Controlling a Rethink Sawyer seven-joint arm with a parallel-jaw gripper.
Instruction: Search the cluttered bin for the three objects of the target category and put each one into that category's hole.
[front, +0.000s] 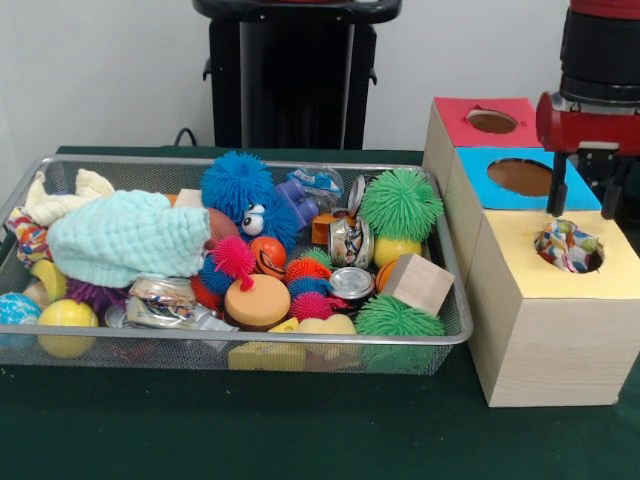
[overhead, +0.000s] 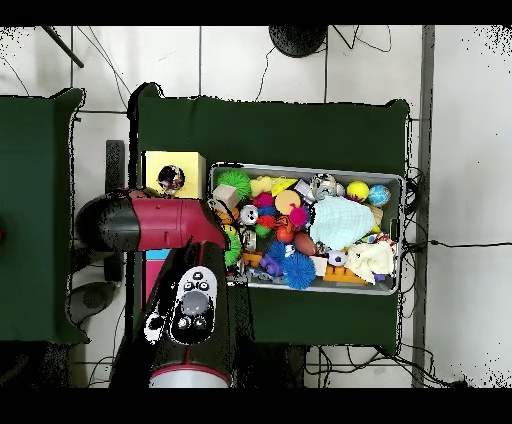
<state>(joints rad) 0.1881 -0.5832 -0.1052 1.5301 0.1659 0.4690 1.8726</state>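
Observation:
My gripper hangs open just above the round hole of the yellow-topped box, with nothing between its fingers. A patterned multicolour cloth lies inside that hole, apart from the fingers. In the overhead view the same cloth shows in the yellow box, and the arm hides the gripper. In the wire bin a mint-green washcloth lies at the left on top of the clutter. A cream cloth sits behind it in the left corner.
A blue-topped box and a red-topped box, each with a hole, stand behind the yellow one. The bin also holds spiky balls, a wooden block, small tins and yellow balls. Dark green cloth covers the table.

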